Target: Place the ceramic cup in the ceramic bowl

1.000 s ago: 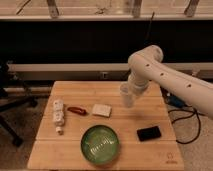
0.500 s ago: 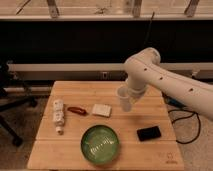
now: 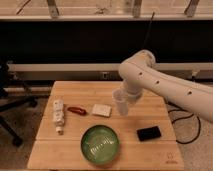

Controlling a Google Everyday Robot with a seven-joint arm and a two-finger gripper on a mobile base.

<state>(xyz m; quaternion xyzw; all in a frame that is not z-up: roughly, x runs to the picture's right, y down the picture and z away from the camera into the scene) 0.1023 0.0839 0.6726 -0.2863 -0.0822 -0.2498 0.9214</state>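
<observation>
Ceramic cup (image 3: 120, 103) hangs pinched in the claw (image 3: 121, 96), above the bench (image 3: 75, 152) mid-right, just right of a flat white block (image 3: 102, 110). White arm (image 3: 165, 87) reaches in from the right. Ceramic bowl (image 3: 100, 144), green, sits near & left of the cup, apart from it. Black flat item (image 3: 149, 133) lies right of bowl. Red obj (image 3: 77, 110) and white tube bottle (image 3: 58, 113) lie further left. Office chair (image 3: 7, 107) at far-left edge.

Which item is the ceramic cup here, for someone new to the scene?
Follow the white arm down over the wooden table to its gripper, shut on the ceramic cup. Unlike the white bottle lying at left, it is small, plain, handleless and held above the tabletop.
</observation>
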